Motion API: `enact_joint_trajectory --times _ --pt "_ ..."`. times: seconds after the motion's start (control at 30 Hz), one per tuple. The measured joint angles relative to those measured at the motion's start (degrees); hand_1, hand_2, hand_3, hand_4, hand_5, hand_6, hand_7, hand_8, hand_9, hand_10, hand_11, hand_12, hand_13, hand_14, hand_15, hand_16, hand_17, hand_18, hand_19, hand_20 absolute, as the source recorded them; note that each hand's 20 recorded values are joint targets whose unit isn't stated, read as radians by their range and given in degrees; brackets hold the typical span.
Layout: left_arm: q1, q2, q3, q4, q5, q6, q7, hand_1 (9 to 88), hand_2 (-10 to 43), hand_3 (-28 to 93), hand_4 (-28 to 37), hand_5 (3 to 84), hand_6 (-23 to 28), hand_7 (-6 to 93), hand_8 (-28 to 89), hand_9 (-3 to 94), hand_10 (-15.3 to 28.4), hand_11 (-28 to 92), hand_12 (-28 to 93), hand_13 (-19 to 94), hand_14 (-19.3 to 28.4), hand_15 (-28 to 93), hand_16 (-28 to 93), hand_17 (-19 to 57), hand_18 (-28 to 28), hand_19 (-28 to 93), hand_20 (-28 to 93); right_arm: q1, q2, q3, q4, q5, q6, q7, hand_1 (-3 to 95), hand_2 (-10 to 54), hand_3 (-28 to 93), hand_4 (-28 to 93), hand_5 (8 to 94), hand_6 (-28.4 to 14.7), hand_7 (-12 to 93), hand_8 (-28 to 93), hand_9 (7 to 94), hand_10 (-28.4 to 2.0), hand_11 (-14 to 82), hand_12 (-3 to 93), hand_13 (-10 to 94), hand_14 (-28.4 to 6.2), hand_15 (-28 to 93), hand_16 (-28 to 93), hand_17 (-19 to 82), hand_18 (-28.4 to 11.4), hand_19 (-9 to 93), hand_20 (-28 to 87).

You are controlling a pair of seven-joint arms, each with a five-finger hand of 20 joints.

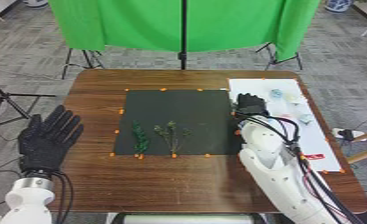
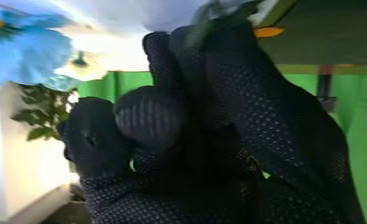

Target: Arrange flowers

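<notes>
Blue flowers [image 2: 27,54] loom in right wrist view — head view: left hand [image 1: 46,145], fingers apart (right hand [image 1: 251,106], cannot tell).

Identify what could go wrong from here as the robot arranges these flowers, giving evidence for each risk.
The right hand is close to a blue flower, so a sideways move might knock it. Green sprigs lie near one another on the dark mat, so an added stem could tangle with them.

Your left hand [image 1: 48,145] wore black, your right hand [image 1: 251,105] a black, pale-dotted glove; your rounded white arms [image 1: 286,175] carried black cables [image 1: 67,197], the left a silvery cuff [image 1: 39,183].
</notes>
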Motion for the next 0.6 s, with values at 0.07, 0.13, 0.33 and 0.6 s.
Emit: enact_joint_trajectory --times 0.07,0.13,0.33,0.6 --pt "0.0 -0.16 0.02 -0.13 0.01 0.17 -0.73 28.0 11.3 74 -28.3 45.5 9.2 17.2 -11 36.6 15.9 22 11 27 17.0 44 -7 -6.7 16.2 39 15 0.0 -0.3 -0.1 0.4 -0.8 0.2 -0.3 67.6 -9.5 69 -28 76.5 -0.6 43 13 86.0 -9.0 17.3 47.6 78 -8.6 69 38 48 -23.7 93 50" --pt "0.0 -0.31 0.09 -0.18 0.03 0.24 -1.20 28.1 11.2 74 -28.3 45.5 9.2 17.1 -11 36.6 15.9 22 11 27 17.0 44 -7 -6.8 16.2 39 15 0.0 -0.6 0.0 0.6 -1.0 0.5 -0.4 67.1 -9.5 70 -28 77.7 -0.7 42 14 87.1 -9.3 16.8 48.1 79 -7.8 67 40 48 -24.0 93 50" --pt "0.1 -0.51 0.17 -0.19 -0.29 0.31 -1.44 28.2 11.2 74 -28.3 45.4 9.2 17.0 -11 36.6 15.9 22 11 27 16.9 44 -7 -6.8 16.3 39 15 -1.5 -0.4 0.4 0.1 0.4 5.6 0.1 65.3 -9.5 74 -28 79.3 -1.0 41 15 88.2 -9.8 16.6 48.8 82 -7.0 64 42 51 -24.7 93 50" --pt "1.0 -0.52 0.12 -0.75 -1.20 0.38 -1.45 27.6 11.9 74 -28.3 45.3 9.1 16.9 -11 36.7 15.9 22 11 27 17.0 44 -7 -6.9 16.3 39 14 -7.5 3.1 0.4 -12.0 15.2 27.8 8.4 64.8 -9.5 76 -28 79.8 -1.2 41 16 88.5 -10.0 17.0 48.8 83 -7.2 64 42 52 -24.8 93 51"
